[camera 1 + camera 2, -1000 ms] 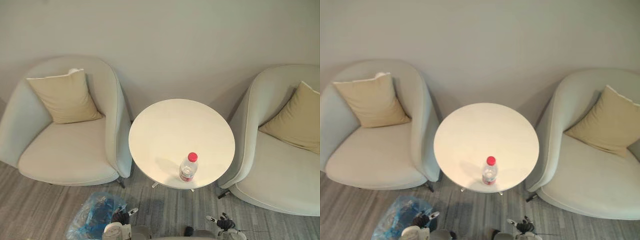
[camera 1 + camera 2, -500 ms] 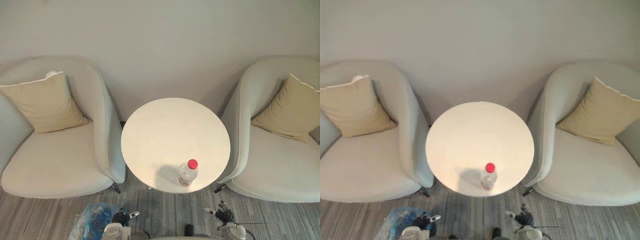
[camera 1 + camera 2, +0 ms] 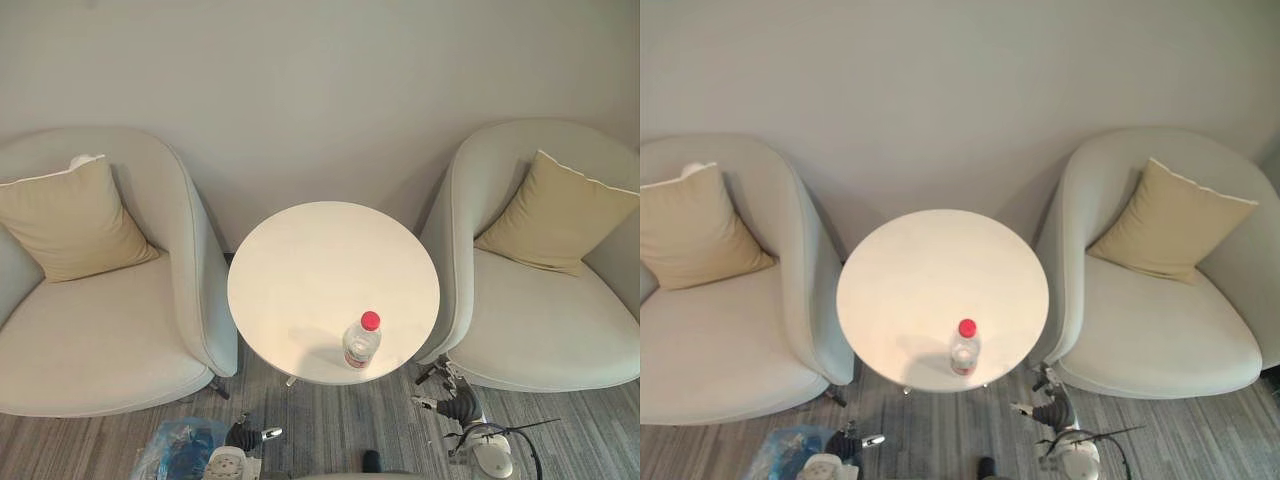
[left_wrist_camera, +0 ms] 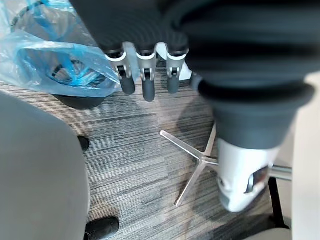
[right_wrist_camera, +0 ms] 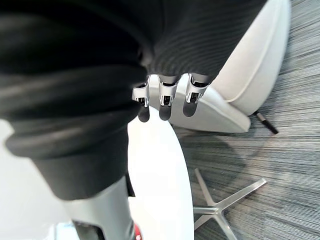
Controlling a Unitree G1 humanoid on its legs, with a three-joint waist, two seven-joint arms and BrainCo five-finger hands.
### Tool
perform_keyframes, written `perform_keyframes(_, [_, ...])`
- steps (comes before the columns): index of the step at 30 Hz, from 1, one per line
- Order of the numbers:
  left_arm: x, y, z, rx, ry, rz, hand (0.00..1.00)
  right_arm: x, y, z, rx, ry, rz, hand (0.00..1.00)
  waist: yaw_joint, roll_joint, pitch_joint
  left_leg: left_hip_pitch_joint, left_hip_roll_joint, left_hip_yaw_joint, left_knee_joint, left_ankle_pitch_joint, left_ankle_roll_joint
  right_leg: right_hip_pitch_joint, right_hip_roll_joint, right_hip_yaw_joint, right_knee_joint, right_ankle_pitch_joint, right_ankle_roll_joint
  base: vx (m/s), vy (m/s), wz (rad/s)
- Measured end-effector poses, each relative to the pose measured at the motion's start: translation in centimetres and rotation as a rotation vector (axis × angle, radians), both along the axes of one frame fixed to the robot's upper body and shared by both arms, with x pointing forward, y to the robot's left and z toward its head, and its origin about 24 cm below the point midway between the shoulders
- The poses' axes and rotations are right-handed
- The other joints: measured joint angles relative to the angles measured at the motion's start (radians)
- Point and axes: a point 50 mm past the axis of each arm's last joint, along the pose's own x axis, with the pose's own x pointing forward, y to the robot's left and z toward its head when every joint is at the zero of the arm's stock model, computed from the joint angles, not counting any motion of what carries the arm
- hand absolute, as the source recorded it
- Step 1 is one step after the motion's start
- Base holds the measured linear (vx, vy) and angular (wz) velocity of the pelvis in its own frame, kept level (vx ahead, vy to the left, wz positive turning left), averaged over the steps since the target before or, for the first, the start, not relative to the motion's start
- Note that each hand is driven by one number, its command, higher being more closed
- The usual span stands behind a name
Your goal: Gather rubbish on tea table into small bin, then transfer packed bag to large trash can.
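A clear plastic bottle (image 3: pixel 361 340) with a red cap stands upright near the front edge of the round white tea table (image 3: pixel 300 260). The small bin lined with a blue plastic bag (image 3: pixel 178 450) sits on the floor to the front left of the table. My left hand (image 3: pixel 243 437) hangs low beside that bag, its fingers (image 4: pixel 145 85) straight and holding nothing. My right hand (image 3: pixel 455 407) hangs by the table's front right, near the right armchair; its fingers (image 5: pixel 162 102) are relaxed and empty. My left hand is below the tabletop, my right hand a little above it, and both are apart from the bottle.
Two pale armchairs flank the table, the left one (image 3: pixel 100 330) and the right one (image 3: pixel 540 320), each with a tan cushion. The table stands on a metal star base (image 4: pixel 195 162). A plain wall is behind, and grey striped carpet runs in front.
The whole picture has shifted, so the camera has moved; more of the right armchair shows. My right hand sits a little higher, by the right chair. The bottle stays in place.
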Motion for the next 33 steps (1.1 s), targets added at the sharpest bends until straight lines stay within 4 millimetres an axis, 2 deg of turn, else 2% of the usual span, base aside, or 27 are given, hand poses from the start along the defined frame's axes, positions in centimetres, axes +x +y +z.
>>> perform_keyframes(3, [0.1,-0.2,0.1,0.001,-0.006,-0.024,0.0,0.2,0.3,0.1,-0.036,-0.001,0.066,0.0,0.0,0.003,0.001,0.001,-0.002,-0.021,-0.015,0.011,-0.004,0.0,-0.001,-0.013,0.0,0.0,0.0,-0.03,-0.026,0.12])
perform_keyframes(10, [0.2,-0.6,0.1,-0.002,-0.011,-0.045,0.0,2.3,0.9,1.6,-0.132,-0.083,0.178,0.0,0.001,0.022,0.002,-0.008,-0.004,-0.058,-0.017,0.017,-0.003,0.004,-0.001,-0.044,0.0,-0.001,0.001,0.0,-0.018,0.13])
perform_keyframes(22, [0.6,-0.7,0.3,-0.004,-0.034,-0.046,0.0,4.0,1.1,2.7,-0.2,-0.161,0.166,0.0,0.004,0.029,0.03,-0.023,-0.015,-0.118,-0.039,0.043,0.001,0.014,-0.01,-0.097,0.0,-0.006,0.005,-0.02,-0.011,0.14])
perform_keyframes(33, [0.7,-0.7,0.4,-0.001,-0.041,-0.044,0.0,4.7,2.6,1.4,-0.164,-0.124,0.174,0.0,0.009,0.029,0.033,-0.025,-0.016,-0.149,-0.053,0.05,0.0,0.019,-0.011,-0.124,0.0,-0.015,0.006,-0.01,-0.006,0.07])
